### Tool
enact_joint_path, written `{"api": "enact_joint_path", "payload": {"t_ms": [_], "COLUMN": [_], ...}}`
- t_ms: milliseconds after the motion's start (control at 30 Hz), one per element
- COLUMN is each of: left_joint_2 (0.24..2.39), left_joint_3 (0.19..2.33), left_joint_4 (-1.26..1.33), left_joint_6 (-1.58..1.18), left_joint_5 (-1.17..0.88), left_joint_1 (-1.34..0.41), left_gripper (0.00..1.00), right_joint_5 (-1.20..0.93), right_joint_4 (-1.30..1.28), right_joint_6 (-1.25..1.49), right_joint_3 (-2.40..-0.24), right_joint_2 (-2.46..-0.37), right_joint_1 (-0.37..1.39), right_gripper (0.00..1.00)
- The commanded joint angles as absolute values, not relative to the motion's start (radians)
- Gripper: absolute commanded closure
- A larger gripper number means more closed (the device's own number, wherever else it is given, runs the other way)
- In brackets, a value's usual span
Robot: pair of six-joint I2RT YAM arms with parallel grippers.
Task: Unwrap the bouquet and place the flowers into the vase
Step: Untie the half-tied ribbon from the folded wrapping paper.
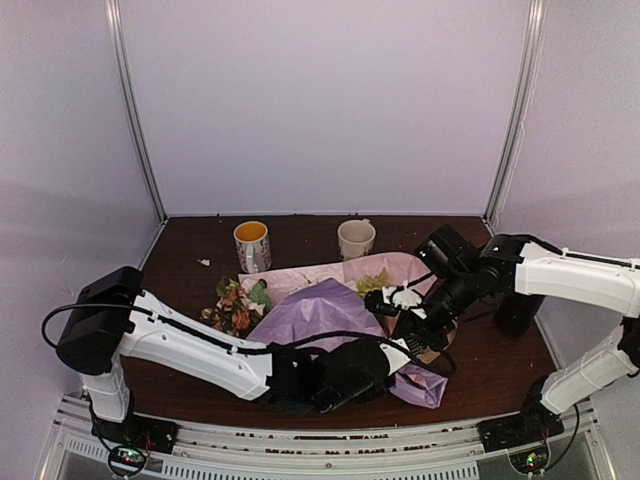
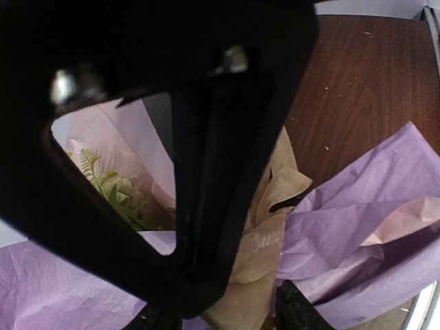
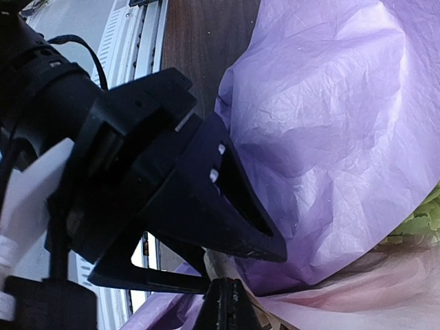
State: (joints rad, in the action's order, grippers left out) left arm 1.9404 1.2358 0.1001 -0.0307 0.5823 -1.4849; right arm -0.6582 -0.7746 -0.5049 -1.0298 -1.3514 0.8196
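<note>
The bouquet lies across the table, with its lilac paper (image 1: 318, 318) spread over pink paper (image 1: 372, 270) and its flowers (image 1: 235, 305) sticking out to the left. Both grippers meet at its right end. In the left wrist view the beige ribbon (image 2: 271, 240) runs between the spread fingers of my left gripper (image 2: 230, 317), and the right gripper's black body blocks much of that view. My right gripper (image 3: 227, 302) is shut on a strand of ribbon (image 3: 218, 265). The black vase (image 1: 518, 312) stands at the right, partly hidden behind the right arm.
A patterned mug with an orange inside (image 1: 252, 246) and a cream mug (image 1: 356, 239) stand at the back of the table. The left arm (image 1: 190, 350) stretches along the front edge. Lilac paper (image 1: 425, 388) hangs near the front right.
</note>
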Motion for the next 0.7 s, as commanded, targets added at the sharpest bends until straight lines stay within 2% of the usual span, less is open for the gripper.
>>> {"api": "enact_joint_path", "payload": {"t_ms": [0, 233, 300, 400, 433, 533, 667], "left_joint_2": [1.98, 2.005, 2.041, 2.073, 2.072, 2.053, 2.008], "left_joint_3": [1.308, 1.315, 1.341, 1.353, 1.348, 1.328, 1.294], "left_joint_4": [0.052, -0.003, 0.003, 0.074, 0.098, 0.132, 0.152], "left_joint_6": [-0.092, -0.123, -0.107, -0.066, -0.057, -0.059, -0.081], "left_joint_5": [0.783, 1.008, 1.091, 1.178, 1.199, 1.241, 1.279], "left_joint_1": [-1.483, -1.488, -1.488, -1.488, -1.488, -1.488, -1.488], "left_gripper": [0.51, 0.47, 0.47, 0.47, 0.47, 0.47, 0.47], "right_joint_5": [-0.685, -0.726, -0.739, -0.736, -0.725, -0.645, -0.617], "right_joint_4": [-0.742, -0.735, -0.717, -0.687, -0.684, -0.744, -0.769], "right_joint_6": [-0.485, -0.482, -0.469, -0.447, -0.457, -0.569, -0.62], "right_joint_3": [-1.028, -0.98, -0.957, -0.918, -0.906, -0.89, -0.831], "right_joint_2": [-1.315, -1.28, -1.275, -1.268, -1.266, -1.256, -1.221], "right_joint_1": [0.818, 0.801, 0.79, 0.717, 0.684, 0.652, 0.665], "right_gripper": [1.0, 0.98, 0.83, 0.48, 0.42, 0.31, 0.24]}}
